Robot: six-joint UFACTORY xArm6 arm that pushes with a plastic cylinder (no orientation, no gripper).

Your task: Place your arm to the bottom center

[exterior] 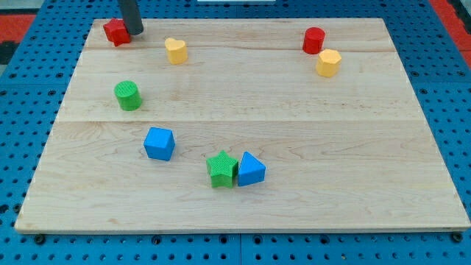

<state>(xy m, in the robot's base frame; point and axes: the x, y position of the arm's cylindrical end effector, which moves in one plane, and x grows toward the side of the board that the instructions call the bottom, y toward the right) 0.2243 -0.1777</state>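
Note:
My tip (135, 32) is at the view's top left, at the far edge of the wooden board (294, 199), touching or just right of a red star block (115, 32). A yellow heart block (176, 50) lies right of it. A green cylinder (128, 96) stands lower at the left. A blue cube (159, 143) sits below that. A green star (221, 169) and a blue triangular block (251, 169) touch each other near the bottom centre. A red cylinder (313, 40) and a yellow hexagonal block (328, 62) sit at the top right.
The board lies on a blue pegboard surface (29, 81) with red mat at the top corners (456, 15). The board's near edge (243, 230) runs along the view's bottom.

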